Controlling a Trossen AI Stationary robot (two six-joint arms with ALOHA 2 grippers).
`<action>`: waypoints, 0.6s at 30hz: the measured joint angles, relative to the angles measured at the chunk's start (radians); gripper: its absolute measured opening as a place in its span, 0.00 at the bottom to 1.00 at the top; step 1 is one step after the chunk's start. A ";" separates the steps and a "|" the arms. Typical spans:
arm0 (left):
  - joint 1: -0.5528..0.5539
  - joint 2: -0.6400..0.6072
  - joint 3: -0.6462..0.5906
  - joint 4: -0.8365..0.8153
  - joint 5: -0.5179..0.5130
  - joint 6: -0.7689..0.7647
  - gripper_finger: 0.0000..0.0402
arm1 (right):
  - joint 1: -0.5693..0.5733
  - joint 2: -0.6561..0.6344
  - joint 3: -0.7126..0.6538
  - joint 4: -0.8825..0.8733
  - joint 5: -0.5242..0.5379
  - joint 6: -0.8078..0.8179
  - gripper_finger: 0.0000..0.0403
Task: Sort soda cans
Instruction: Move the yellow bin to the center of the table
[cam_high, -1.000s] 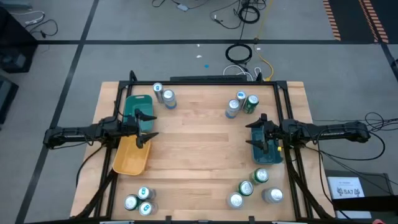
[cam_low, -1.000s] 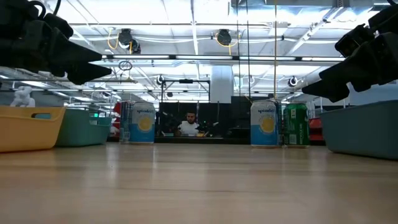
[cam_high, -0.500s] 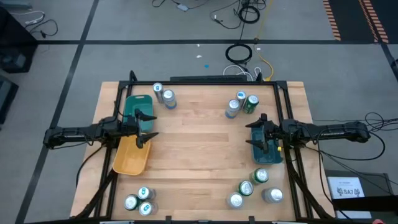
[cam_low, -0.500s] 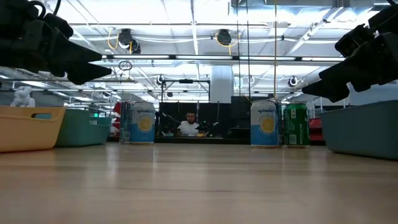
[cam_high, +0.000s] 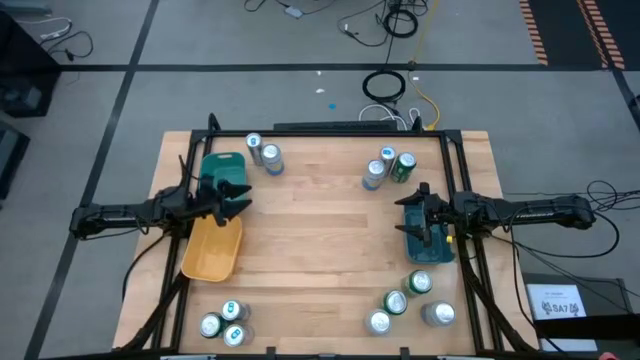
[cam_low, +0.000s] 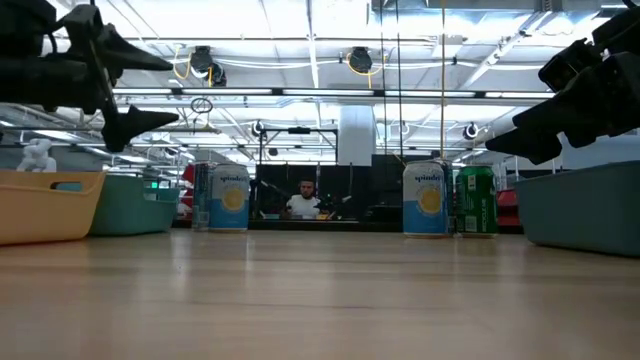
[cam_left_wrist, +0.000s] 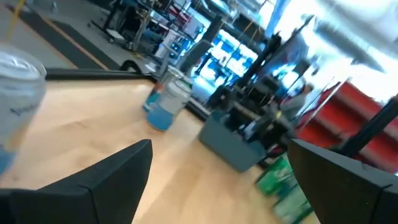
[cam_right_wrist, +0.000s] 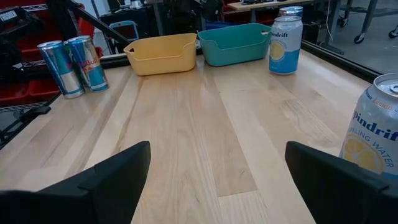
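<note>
since a moment ago only the left gripper (cam_high: 237, 194) has rolled and risen slightly, nearly in place, fingers apart like the idle right gripper's (cam_high: 418, 214); it should straddle one can squarely before closing.

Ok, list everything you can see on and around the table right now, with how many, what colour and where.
soda cans: two, far left corner.
soda cans: three, one green, far right.
soda cans: three, blue-topped, near left corner.
soda cans: four, some green, near right corner.
teal tray: one, left side.
yellow tray: one, left, beside the teal one.
dark teal tray: one, right side.
person: one, in the room behind.
left gripper: open, over the left trays.
right gripper: open, over the right tray.
</note>
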 joint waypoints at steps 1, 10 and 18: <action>0.000 0.000 0.000 0.002 0.000 -0.031 0.95 | 0.000 0.000 0.000 0.000 0.000 0.000 0.91; 0.000 0.000 0.000 0.007 -0.102 -0.071 0.95 | 0.000 0.000 0.000 0.000 0.000 0.000 0.91; 0.000 0.001 0.000 -0.047 -0.123 -0.072 0.95 | 0.000 0.000 0.000 0.000 0.000 0.000 0.91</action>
